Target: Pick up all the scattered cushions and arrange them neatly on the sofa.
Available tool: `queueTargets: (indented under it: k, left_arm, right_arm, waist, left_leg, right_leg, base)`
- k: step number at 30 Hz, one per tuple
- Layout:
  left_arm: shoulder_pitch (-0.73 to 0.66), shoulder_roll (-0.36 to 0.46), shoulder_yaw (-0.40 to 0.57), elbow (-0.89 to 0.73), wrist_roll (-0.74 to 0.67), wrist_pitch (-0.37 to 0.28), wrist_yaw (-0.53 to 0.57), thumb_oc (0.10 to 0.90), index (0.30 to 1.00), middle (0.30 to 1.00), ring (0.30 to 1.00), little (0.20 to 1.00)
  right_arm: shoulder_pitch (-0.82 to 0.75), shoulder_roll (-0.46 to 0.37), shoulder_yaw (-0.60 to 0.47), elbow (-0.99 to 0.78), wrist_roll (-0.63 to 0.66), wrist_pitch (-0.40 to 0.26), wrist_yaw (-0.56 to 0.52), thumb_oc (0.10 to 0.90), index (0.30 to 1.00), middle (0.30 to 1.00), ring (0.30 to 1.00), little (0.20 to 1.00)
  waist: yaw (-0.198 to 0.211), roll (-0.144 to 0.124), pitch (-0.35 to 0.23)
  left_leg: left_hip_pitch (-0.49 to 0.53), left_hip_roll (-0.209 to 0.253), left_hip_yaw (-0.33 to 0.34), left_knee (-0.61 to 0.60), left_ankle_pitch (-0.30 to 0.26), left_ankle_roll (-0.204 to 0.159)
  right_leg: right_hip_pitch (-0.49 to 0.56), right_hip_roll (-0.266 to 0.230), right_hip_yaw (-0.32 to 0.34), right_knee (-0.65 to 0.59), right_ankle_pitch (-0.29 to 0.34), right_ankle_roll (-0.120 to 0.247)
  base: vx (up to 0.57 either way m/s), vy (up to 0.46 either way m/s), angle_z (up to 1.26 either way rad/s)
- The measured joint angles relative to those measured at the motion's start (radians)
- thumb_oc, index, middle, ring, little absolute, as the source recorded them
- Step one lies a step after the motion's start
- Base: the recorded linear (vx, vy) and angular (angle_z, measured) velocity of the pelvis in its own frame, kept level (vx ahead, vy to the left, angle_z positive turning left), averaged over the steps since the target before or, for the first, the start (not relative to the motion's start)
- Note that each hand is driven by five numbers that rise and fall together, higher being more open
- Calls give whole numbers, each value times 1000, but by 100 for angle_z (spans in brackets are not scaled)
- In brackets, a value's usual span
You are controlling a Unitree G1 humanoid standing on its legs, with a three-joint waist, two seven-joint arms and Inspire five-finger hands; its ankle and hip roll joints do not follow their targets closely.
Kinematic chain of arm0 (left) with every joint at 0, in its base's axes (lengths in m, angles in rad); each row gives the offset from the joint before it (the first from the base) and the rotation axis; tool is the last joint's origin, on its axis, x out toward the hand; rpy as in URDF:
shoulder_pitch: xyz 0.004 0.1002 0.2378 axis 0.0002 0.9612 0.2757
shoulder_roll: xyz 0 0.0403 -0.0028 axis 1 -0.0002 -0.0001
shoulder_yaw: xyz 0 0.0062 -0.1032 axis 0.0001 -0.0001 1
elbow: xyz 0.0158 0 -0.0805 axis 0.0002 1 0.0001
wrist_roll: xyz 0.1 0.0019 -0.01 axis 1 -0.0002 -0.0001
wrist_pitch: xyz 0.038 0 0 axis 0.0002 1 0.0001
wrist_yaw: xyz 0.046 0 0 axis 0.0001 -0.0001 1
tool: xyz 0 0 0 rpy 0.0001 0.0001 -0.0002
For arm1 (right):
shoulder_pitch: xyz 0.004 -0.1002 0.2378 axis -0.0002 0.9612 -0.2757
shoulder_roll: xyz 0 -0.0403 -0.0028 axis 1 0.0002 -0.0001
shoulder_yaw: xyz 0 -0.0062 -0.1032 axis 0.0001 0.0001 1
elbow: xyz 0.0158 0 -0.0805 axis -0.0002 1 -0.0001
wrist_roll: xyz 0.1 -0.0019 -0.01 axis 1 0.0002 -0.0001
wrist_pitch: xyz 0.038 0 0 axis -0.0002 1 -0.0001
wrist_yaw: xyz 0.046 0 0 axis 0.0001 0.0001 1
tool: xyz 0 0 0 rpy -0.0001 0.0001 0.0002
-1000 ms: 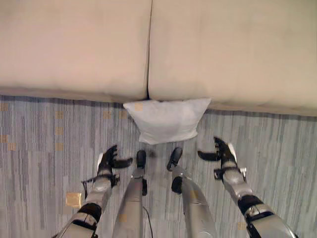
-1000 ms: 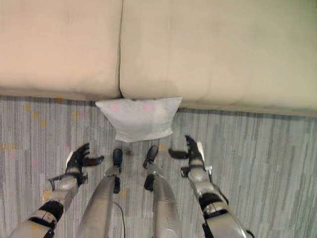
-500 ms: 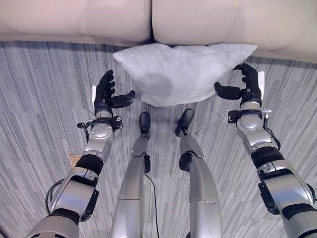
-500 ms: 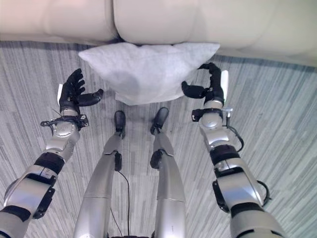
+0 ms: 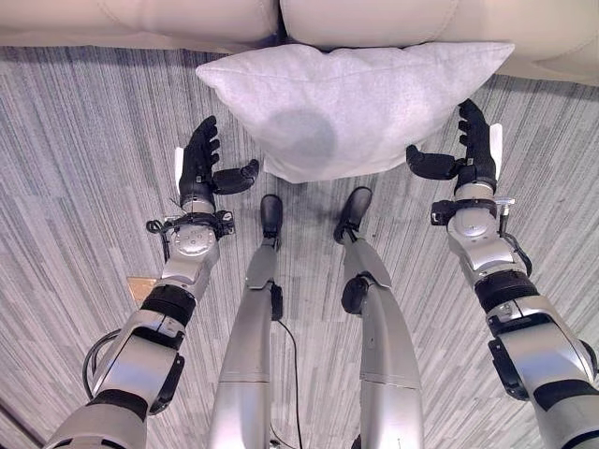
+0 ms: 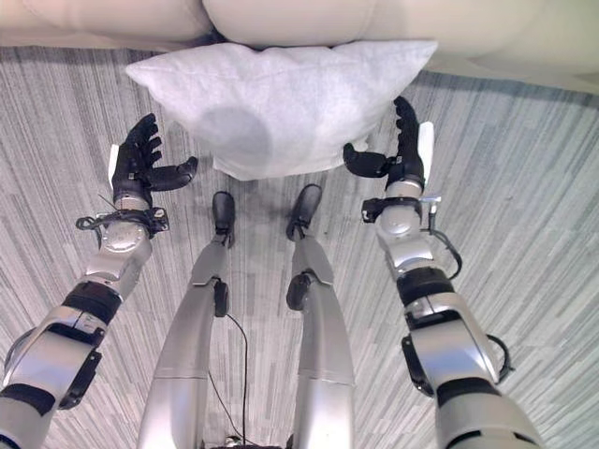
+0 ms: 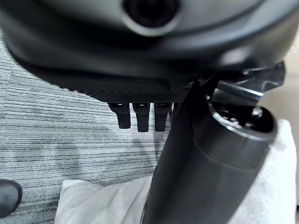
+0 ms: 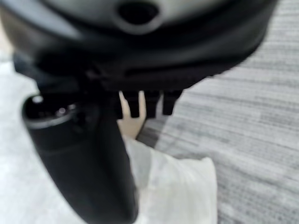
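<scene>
A pale grey cushion (image 5: 351, 108) lies on the striped carpet, its far edge against the front of the beige sofa (image 5: 187, 19). My left hand (image 5: 200, 166) is held open just off the cushion's left side, thumb pointing toward it, a small gap between them. On the opposite side my right hand (image 5: 473, 150) is open too, with its thumb at the cushion's right corner. Past the left hand's fingers (image 7: 138, 116) a corner of the cushion (image 7: 98, 203) shows on the carpet. Beyond the right hand's fingers (image 8: 149, 105) the cushion's corner (image 8: 180, 186) lies close.
The sofa's two seat cushions meet at a seam (image 5: 279, 19) right behind the pale cushion. Grey striped carpet (image 5: 75, 168) stretches to both sides. A small tan square (image 5: 140, 287) marks the carpet by my left forearm.
The camera has dipped further, so the sofa has slid up and the cushion looks larger. Both hands have closed in on the cushion's two sides and stay open.
</scene>
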Motion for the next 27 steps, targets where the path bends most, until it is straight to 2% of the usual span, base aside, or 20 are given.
queueTargets:
  k: [5,9,12,14,18,19,20,22,25,27]
  left_arm:
    - [-7,-12,-9,1,7,0,7,800,900,900,900,900]
    - [-73,-5,-12,4,7,2,24,800,900,900,900,900]
    - [-143,2,-57,21,7,6,27,800,900,900,900,900]
    - [-196,-2,-73,20,24,6,40,800,900,900,900,900]
    - [-269,-27,-86,45,12,13,91,800,900,900,900,900]
    - [-263,-24,-84,45,2,14,94,400,300,300,300,300]
    - [-258,-34,-86,32,-7,20,105,400,300,300,300,300]
    - [-230,-30,-61,-54,-38,48,117,400,300,300,300,300]
    - [-122,-34,3,-163,-39,48,132,400,300,300,300,300]
    - [-60,-55,53,-253,-43,50,132,400,300,300,300,300]
  right_arm:
    - [19,3,0,-2,-6,-6,2,800,900,900,900,900]
    - [-70,-4,15,3,-6,-5,1,800,900,900,900,900]
    - [-171,-10,91,9,-4,23,0,800,900,900,900,900]
    - [-185,-27,111,6,-1,27,-4,800,900,900,900,900]
    - [-237,22,127,0,20,34,-46,800,900,900,900,900]
    - [-234,26,127,0,19,33,-46,505,458,458,458,458]
    - [-231,29,125,-10,26,34,-46,400,300,300,300,300]
    - [-175,43,101,-100,45,47,-45,400,300,300,300,300]
    - [-58,38,82,-144,47,44,-12,400,300,300,300,300]
    - [5,53,43,-231,48,45,6,400,300,300,300,300]
  waist:
    - [-1,0,0]
    - [-9,0,0]
    - [-10,0,0]
    - [-10,1,0]
    - [-16,1,0]
    - [-21,2,-1]
    - [-21,2,-1]
    - [-20,3,-1]
    - [-16,15,-7]
    - [-12,26,22]
  left_leg:
    - [8,-1,0,-5,2,1]
    - [-32,-1,0,-2,9,0]
    - [-41,-1,1,-4,10,0]
    - [-60,0,4,-4,11,-1]
    - [-96,1,6,2,16,-7]
    - [-95,2,6,2,18,-9]
    - [-92,2,6,-1,22,-11]
    - [-60,1,6,-16,31,-13]
    - [-14,0,2,-44,47,-15]
    - [39,1,0,-68,57,-17]
  right_leg:
    - [7,0,-1,-3,1,0]
    - [-33,0,1,-1,6,1]
    - [-46,0,2,-1,10,-3]
    - [-65,0,4,-1,10,-3]
    - [-108,1,9,16,11,-2]
    - [-108,1,9,19,11,-2]
    - [-107,1,10,19,11,-2]
    - [-81,1,10,18,14,-7]
    - [-44,1,8,10,15,-8]
    - [8,4,4,-8,19,-14]
  base:
    - [0,0,0]
    - [0,0,0]
    - [0,0,0]
    - [0,0,0]
    - [0,0,0]
    - [0,0,0]
    - [0,0,0]
    - [-2,1,2]
    - [-16,-3,4]
    - [0,0,0]
